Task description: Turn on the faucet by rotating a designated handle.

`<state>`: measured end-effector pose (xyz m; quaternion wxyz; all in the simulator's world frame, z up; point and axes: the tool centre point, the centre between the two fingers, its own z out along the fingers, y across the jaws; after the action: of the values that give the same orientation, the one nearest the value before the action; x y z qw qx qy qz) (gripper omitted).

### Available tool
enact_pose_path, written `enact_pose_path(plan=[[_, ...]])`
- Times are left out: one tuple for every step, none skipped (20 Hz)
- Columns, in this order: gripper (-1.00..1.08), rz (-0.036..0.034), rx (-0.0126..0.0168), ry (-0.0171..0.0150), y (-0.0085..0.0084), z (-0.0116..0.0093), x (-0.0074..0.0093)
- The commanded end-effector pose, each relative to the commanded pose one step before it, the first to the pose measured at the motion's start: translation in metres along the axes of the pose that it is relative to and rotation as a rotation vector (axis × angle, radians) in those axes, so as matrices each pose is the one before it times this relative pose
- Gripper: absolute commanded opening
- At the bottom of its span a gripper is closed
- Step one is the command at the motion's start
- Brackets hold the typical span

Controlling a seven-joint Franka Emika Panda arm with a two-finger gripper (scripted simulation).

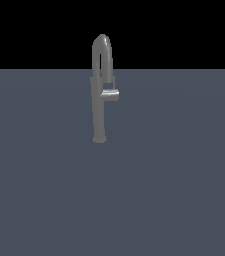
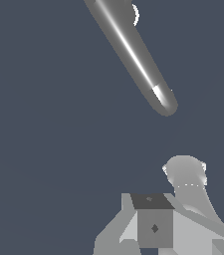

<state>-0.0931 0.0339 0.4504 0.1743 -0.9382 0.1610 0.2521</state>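
Grey metal faucet stands upright mid-floor, its stubby handle pointing toward the exterior view's right. In the wrist view the gripper appears partly; cannot tell its jaw state.

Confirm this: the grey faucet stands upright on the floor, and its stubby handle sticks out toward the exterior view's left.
Not quite. The faucet does stand upright, but its handle sticks out toward the exterior view's right, as the exterior view shows.

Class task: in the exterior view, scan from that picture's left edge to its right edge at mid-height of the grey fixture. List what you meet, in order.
Bare floor → faucet post → handle → bare floor again.
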Motion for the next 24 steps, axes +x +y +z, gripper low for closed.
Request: enact_pose_path(plan=[[-1.00, 0.03118, 0.03351, -0.03944, -0.00440, -0.00208, 0.01433], [-1.00, 0.01242, 0.01337, -0.01567, -0.00177, -0.00085, 0.00566], [-1.00, 0.01245, 0.01342, -0.01572, -0.00178, -0.00085, 0.00567], [-1.00, 0.01248, 0.01348, -0.01579, -0.00178, -0.00086, 0.00569], [-1.00, 0.01252, 0.01353, -0.01585, -0.00178, -0.00087, 0.00570], [-1.00, 0.01256, 0.01359, -0.01592, -0.00178, -0.00088, 0.00572], [-1.00, 0.01260, 0.01366, -0.01599, -0.00178, -0.00088, 0.00574], [-1.00, 0.01265, 0.01372, -0.01606, -0.00179, -0.00089, 0.00575], [-1.00, 0.01270, 0.01379, -0.01614, -0.00179, -0.00090, 0.00578], [-1.00, 0.01276, 0.01387, -0.01622, -0.00179, -0.00091, 0.00580], [-1.00, 0.01282, 0.01395, -0.01631, -0.00180, -0.00092, 0.00582], [-1.00, 0.01289, 0.01404, -0.01641, -0.00180, -0.00093, 0.00585], [-1.00, 0.01297, 0.01413, -0.01651, -0.00181, -0.00094, 0.00588], [-1.00, 0.01305, 0.01423, -0.01662, -0.00182, -0.00095, 0.00591], [-1.00, 0.01314, 0.01434, -0.01673, -0.00182, -0.00096, 0.00594], [-1.00, 0.01324, 0.01445, -0.01685, -0.00184, -0.00098, 0.00598], [-1.00, 0.01335, 0.01458, -0.01698, -0.00185, -0.00099, 0.00602], [-1.00, 0.01346, 0.01472, -0.01712, -0.00186, -0.00100, 0.00606], [-1.00, 0.01359, 0.01486, -0.01727, -0.00187, -0.00102, 0.00611], [-1.00, 0.01373, 0.01502, -0.01744, -0.00189, -0.00103, 0.00616], [-1.00, 0.01388, 0.01519, -0.01760, -0.00191, -0.00105, 0.00622], [-1.00, 0.01404, 0.01537, -0.01779, -0.00193, -0.00106, 0.00628], [-1.00, 0.01421, 0.01557, -0.01799, -0.00196, -0.00108, 0.00634], [-1.00, 0.01441, 0.01578, -0.01821, -0.00198, -0.00110, 0.00642]])
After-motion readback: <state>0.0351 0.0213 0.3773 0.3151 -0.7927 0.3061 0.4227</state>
